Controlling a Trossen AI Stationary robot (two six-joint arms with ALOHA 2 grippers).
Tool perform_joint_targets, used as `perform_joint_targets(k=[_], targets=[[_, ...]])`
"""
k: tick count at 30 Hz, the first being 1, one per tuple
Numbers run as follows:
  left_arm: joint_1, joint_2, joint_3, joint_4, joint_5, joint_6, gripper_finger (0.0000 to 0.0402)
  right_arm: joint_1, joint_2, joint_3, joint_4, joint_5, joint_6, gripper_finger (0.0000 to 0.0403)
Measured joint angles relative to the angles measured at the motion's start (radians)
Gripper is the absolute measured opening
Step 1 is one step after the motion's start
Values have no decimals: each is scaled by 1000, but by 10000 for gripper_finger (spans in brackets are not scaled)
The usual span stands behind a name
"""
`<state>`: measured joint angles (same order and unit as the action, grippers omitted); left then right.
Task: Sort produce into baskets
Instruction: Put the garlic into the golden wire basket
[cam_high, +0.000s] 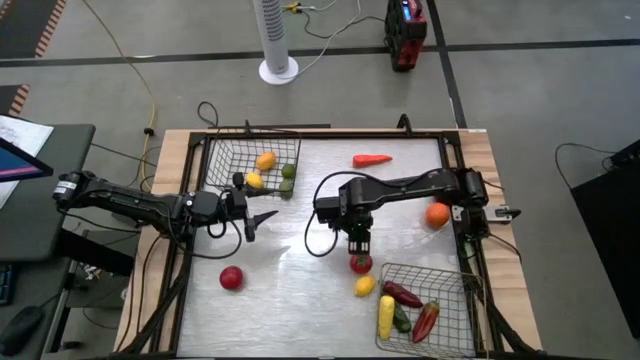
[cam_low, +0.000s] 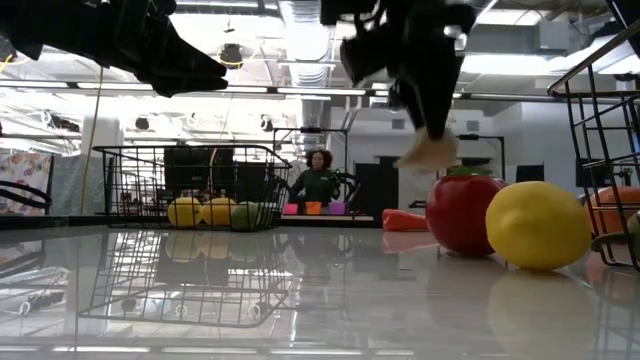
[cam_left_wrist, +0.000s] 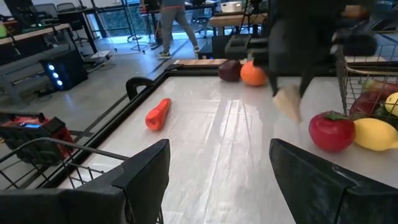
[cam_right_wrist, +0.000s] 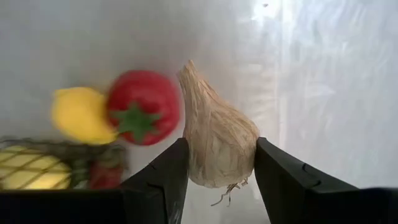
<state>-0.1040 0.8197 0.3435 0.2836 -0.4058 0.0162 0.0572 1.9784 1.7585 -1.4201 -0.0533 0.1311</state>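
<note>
While I had the sort about half done, it looked like this.

Left basket (cam_high: 222, 160): held four round pieces, an orange-yellow one (cam_high: 265, 160), a yellow one (cam_high: 254, 181) and two green ones (cam_high: 288, 171).
Right basket (cam_high: 455, 290): held the long stuff, a yellow one (cam_high: 386, 316), a dark red one (cam_high: 403, 294), a green one (cam_high: 401, 319) and a red pepper (cam_high: 426, 320).
Right hand (cam_right_wrist: 217, 163): was clamped on the white garlic (cam_right_wrist: 216, 140), raised just above the table (cam_high: 300, 250), right beside the tomato (cam_high: 360, 263).
Left hand (cam_high: 262, 216): hung empty and partly spread beside the left basket, waiting.
Left to sort: red ball (cam_high: 231, 277), tomato, lemon (cam_high: 365, 286), carrot (cam_high: 372, 159), orange (cam_high: 437, 214), all loose on the table.
My guess: garlic was next to be dropped in, then five more.
</note>
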Motion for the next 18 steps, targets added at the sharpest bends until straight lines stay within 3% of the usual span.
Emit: perform_joint_targets(k=[8,18], targets=[[0,0,0,-5,0,-3,264,56,-38,62,-150,-51,93,192],[0,0,0,-1,-1,-13,264,157,-189,62,-144,-55,325,193]])
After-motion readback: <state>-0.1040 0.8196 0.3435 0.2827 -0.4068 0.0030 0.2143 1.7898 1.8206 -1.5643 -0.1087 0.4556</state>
